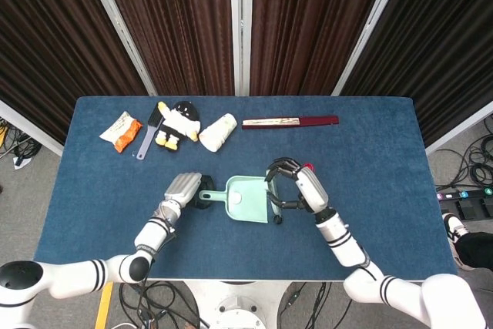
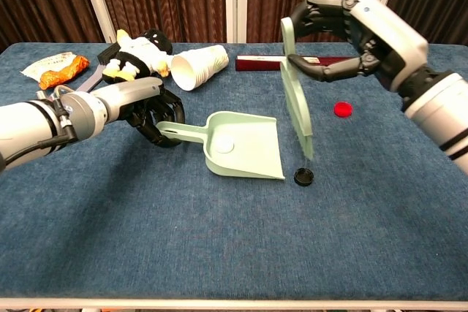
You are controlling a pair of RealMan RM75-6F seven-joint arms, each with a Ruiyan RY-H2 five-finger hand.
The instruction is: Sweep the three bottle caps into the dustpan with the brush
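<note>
Setting: blue cloth table (image 2: 219, 253) with dark brown curtains (image 1: 192, 21) behind it.
Dustpan (image 2: 245, 144): pale green, flat on the cloth near the table's middle, its handle pointing toward the left hand.
White cap (image 2: 224, 146): lying inside the dustpan, on its floor near the back wall.
Black cap (image 2: 303, 177): on the cloth just beside the dustpan's open front corner, outside it.
Red cap (image 2: 342, 109): on the cloth well apart from the dustpan, on its right-hand side.
Brush (image 2: 296, 96): pale green, held nearly upright just beside the dustpan's right edge, its lower tip above the black cap and clear of the cloth.
Right hand (image 2: 358, 38): fingers clamped around the brush's upper part.
Left hand (image 2: 150, 111): fingers wrapped around the dustpan's handle.
Paper cup (image 2: 199, 65): white, on its side, beyond the dustpan toward the curtains.
Penguin toy (image 2: 139, 55): black, white and yellow, lying left of the cup.
Snack packet (image 2: 53, 67): orange and white, farthest left from the dustpan.
Grey tool (image 1: 146, 138): between packet and toy.
Red flat box (image 1: 290, 121): long, beyond the dustpan at the table's far edge.
</note>
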